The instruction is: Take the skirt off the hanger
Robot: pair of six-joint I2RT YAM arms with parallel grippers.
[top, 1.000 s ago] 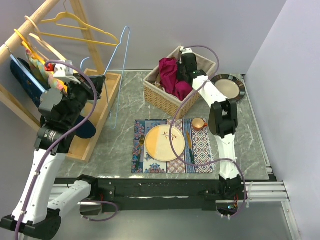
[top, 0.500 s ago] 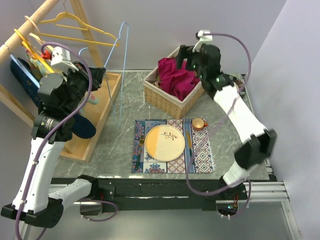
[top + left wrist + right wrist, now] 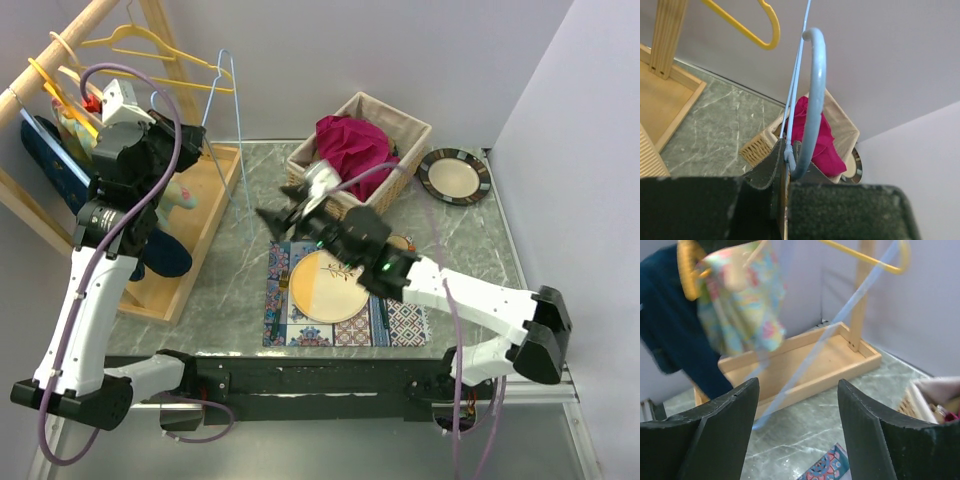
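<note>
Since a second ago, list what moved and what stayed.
The right gripper let go of the skirt in the basket and swung left toward the blue hanger, jaws open and empty. The left gripper, still shut on the blue hanger, drew it slightly toward the rack. Skirt, basket and plate stayed.

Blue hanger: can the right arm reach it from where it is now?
Probably yes. The right tool is open and faces the blue hanger, with only bare table between them; the left tool holds it by the hook.
</note>
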